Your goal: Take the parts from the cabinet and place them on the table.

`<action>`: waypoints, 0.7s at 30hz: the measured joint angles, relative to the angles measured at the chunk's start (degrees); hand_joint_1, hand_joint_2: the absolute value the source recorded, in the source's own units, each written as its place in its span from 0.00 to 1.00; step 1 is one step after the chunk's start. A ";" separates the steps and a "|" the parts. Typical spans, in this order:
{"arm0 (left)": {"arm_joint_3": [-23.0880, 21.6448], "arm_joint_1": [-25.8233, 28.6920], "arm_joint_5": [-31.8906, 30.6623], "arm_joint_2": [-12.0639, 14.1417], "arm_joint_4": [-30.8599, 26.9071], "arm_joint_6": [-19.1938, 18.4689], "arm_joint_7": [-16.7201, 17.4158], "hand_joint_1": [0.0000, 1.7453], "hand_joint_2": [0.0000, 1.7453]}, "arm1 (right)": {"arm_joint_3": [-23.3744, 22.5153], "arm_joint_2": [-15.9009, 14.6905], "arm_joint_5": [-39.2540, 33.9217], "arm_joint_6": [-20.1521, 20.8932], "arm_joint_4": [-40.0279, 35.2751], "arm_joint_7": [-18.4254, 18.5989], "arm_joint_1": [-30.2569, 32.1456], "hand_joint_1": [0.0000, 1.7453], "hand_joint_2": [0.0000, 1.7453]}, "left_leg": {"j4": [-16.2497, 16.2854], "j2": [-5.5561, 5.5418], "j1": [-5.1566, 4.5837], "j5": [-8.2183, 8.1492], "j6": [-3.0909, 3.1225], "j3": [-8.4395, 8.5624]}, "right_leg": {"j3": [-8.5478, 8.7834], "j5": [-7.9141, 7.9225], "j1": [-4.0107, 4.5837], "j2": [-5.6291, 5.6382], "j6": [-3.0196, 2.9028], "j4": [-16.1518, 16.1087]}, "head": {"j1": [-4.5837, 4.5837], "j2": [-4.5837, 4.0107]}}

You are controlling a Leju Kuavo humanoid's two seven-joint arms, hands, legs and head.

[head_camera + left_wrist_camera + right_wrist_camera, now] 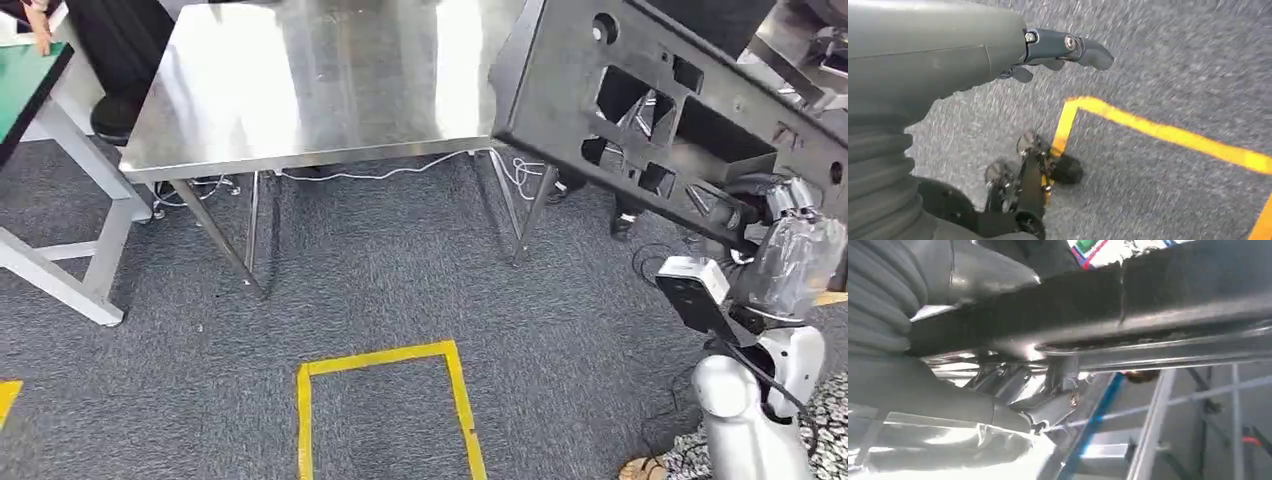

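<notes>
Black plastic part point(690, 110), a long moulded panel with cut-out openings and ribs, is hanging in the air at the right of my head view, tilted, with its far-left corner overlapping the right edge of the steel table point(310, 90). I am seeing my right hand point(790, 250), wrapped in clear film, gripping the part from underneath at its near-right end; in the right wrist view the same hand point(998, 390) is pressing up against the dark edge of the part point(1148, 295), though the fingers themselves are mostly hidden there.

My left hand point(1058, 50) is hanging over the grey carpet point(1173, 60), holding nothing, its dark fingers point(1093, 52) reaching out loosely, apart from any object.

Looking around, the steel table is standing ahead of me on thin angled legs point(225, 240), its top shining with glare. White cables point(380, 172) are lying on the carpet under its far side. To the far left a green-topped bench point(25, 85) on a pale frame is sitting beside the table, and a person's hand point(38, 38) is resting on it. Yellow tape point(385, 358) is marking a rectangle on the carpet near me, between me and the table. A camera module point(695, 290) is sitting on my right wrist just below the part.
</notes>
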 joint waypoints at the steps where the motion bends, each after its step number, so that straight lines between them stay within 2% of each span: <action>1: 0.00 -0.01 0.02 -0.02 0.00 -0.13 -0.02 0.00 1.00 | 0.00 -0.09 0.00 0.00 0.00 -0.02 0.23 1.00 1.00 | 0.01 -0.07 -0.05 -0.33 -0.05 0.17 | -3.28 -1.35 -0.15 0.00 0.16 4.76 | 0.02 0.00; 2: 0.00 0.02 0.02 -0.04 0.00 -0.31 -0.11 0.00 1.00 | 0.00 -0.13 0.00 0.00 0.00 -0.02 0.42 1.00 1.00 | 0.05 -0.18 -0.07 -0.62 -0.22 0.35 | -5.76 -1.41 -0.28 -0.02 0.57 7.59 | -0.05 0.00; 3: 0.00 0.02 0.02 -0.09 0.00 -0.31 -0.13 0.00 1.00 | -0.02 -0.13 -0.11 0.00 0.00 -0.02 0.44 1.00 1.00 | 0.08 -0.23 -0.06 -0.97 -0.48 0.72 | -6.46 -0.12 -0.39 -0.03 1.30 7.00 | 0.04 0.00; 4: 0.00 0.10 0.11 -0.19 0.02 -0.37 -0.17 0.00 1.00 | -0.02 -0.15 -0.15 0.00 0.00 -0.02 0.42 1.00 1.00 | 0.16 -0.26 -0.01 -1.37 -0.77 1.17 | -5.59 2.13 -0.59 -0.06 2.12 3.83 | -0.04 0.00; 6: 0.00 0.13 0.11 -0.39 0.02 -0.46 -0.41 0.00 1.00 | -0.11 -0.37 -0.28 0.00 -0.02 -0.02 0.34 1.00 1.00 | 1.02 -0.33 0.17 -2.61 -1.61 1.92 | -1.53 7.48 -1.16 -0.42 3.63 -6.21 | 0.04 0.00; 7: 0.02 0.14 0.11 -0.33 0.02 -0.46 -0.50 0.00 1.00 | -0.11 -0.44 -0.30 0.04 0.02 -0.02 0.26 1.00 1.00 | 1.97 -0.34 -0.21 -3.51 -2.25 1.64 | -0.55 8.60 -1.31 -1.24 3.61 -8.97 | 0.39 0.00; 8: 0.02 0.08 0.11 -0.31 0.02 -0.46 -0.52 0.00 1.00 | -0.13 -0.52 -0.39 0.06 -0.04 -0.02 0.31 1.00 1.00 | 2.81 -0.43 -0.49 -4.40 -2.51 1.38 | 0.08 8.37 -1.06 -0.67 2.46 -9.06 | 0.26 0.00; 9: 0.02 0.08 0.11 -0.31 0.02 -0.46 -0.59 0.00 1.00 | -0.11 -0.52 -0.46 0.07 -0.07 -0.02 0.52 1.00 1.00 | 2.82 -0.41 -0.53 -4.58 -2.59 1.49 | 0.12 8.18 -1.05 -0.48 1.57 -8.92 | 0.00 0.00; 11: 0.02 0.10 0.15 -0.31 0.02 -0.44 -0.66 0.00 1.00 | -0.15 -0.63 -0.50 0.11 -0.04 -0.02 0.62 1.00 1.00 | 2.84 -0.26 -0.28 -4.89 -2.69 1.63 | 0.13 7.81 -0.81 -0.30 0.78 -8.88 | -0.02 0.00; 12: 0.02 0.08 0.20 -0.18 0.00 -0.44 -0.66 0.00 1.00 | -0.15 -0.66 -0.57 0.11 -0.07 -0.09 0.60 1.00 1.00 | 3.28 -0.17 -0.03 -5.41 -2.98 1.70 | 0.45 7.69 -1.64 -0.15 0.30 -8.98 | 0.02 0.00; 13: 0.02 0.11 0.20 -0.08 -0.02 -0.44 -0.68 0.00 1.00 | -0.15 -0.72 -0.63 0.11 -0.17 -0.11 0.61 1.00 1.00 | 3.98 -0.23 0.08 -5.82 -3.31 1.64 | 0.68 7.60 -1.29 -0.05 0.19 -9.01 | 0.00 0.00; 14: 0.02 0.08 0.20 -0.26 0.00 -0.44 -0.70 0.00 1.00 | -0.15 -0.76 -0.74 0.11 -0.20 -0.11 0.59 1.00 1.00 | 8.09 -0.20 0.41 -7.74 -4.04 -0.40 | 1.11 7.26 -1.29 -0.04 -0.30 -9.01 | -0.50 0.00; 15: 0.02 0.08 0.20 -0.26 0.00 -0.44 -0.70 0.00 1.00 | -0.15 -0.76 -0.79 0.11 -0.20 -0.11 0.59 1.00 1.00 | 12.69 -0.20 0.76 -9.56 -4.44 -3.02 | 1.32 7.06 -1.18 -0.01 -0.54 -8.99 | -0.44 0.00; 16: 0.02 0.12 0.17 -0.26 0.00 -0.44 -0.70 0.00 1.00 | -0.15 -0.76 -0.79 0.11 -0.20 -0.11 0.60 1.00 1.00 | 17.14 -0.20 1.04 -10.86 -4.70 -5.83 | 1.55 6.83 -1.07 0.01 -0.86 -8.99 | -0.46 0.00; 17: 0.02 0.16 0.17 -0.31 0.02 -0.44 -0.70 0.00 1.00 | -0.15 -0.76 -0.79 0.11 -0.20 -0.11 0.64 1.00 1.00 | 20.67 -0.20 1.14 -11.70 -4.76 -8.40 | 1.79 6.51 -0.91 0.09 -0.86 -8.98 | -0.46 0.00; 18: 0.02 0.17 0.15 -0.33 0.04 -0.46 -0.70 0.00 1.00 | -0.17 -0.81 -0.96 0.11 -0.20 -0.11 0.77 1.00 1.00 | 21.72 -0.20 1.17 -10.95 -4.62 -9.83 | 2.17 6.25 -0.84 0.23 -0.84 -8.98 | -0.48 0.00; 19: 0.02 0.19 0.15 -0.33 0.04 -0.46 -0.70 0.00 1.00 | -0.17 -0.92 -1.05 0.11 -0.20 -0.13 0.96 1.00 1.00 | 20.03 -0.20 1.16 -8.64 -4.32 -9.84 | 2.70 5.84 -0.69 0.35 -0.76 -8.99 | -0.48 0.00; 20: 0.02 0.22 0.11 -0.33 0.04 -0.46 -0.70 0.00 1.00 | -0.17 -0.94 -1.07 0.11 -0.22 -0.13 1.04 1.00 1.00 | 17.61 -0.21 1.13 -6.55 -3.99 -9.14 | 3.12 5.57 -0.58 0.42 -0.75 -8.99 | -0.48 0.00; 21: 0.02 0.24 0.07 -0.33 0.04 -0.55 -0.70 0.00 1.00 | -0.22 -1.14 -1.20 0.11 -0.22 -0.22 1.05 1.00 1.00 | 11.48 -0.28 0.91 -2.25 -3.03 -6.94 | 4.01 5.13 -0.27 0.51 -0.84 -9.08 | -0.48 0.00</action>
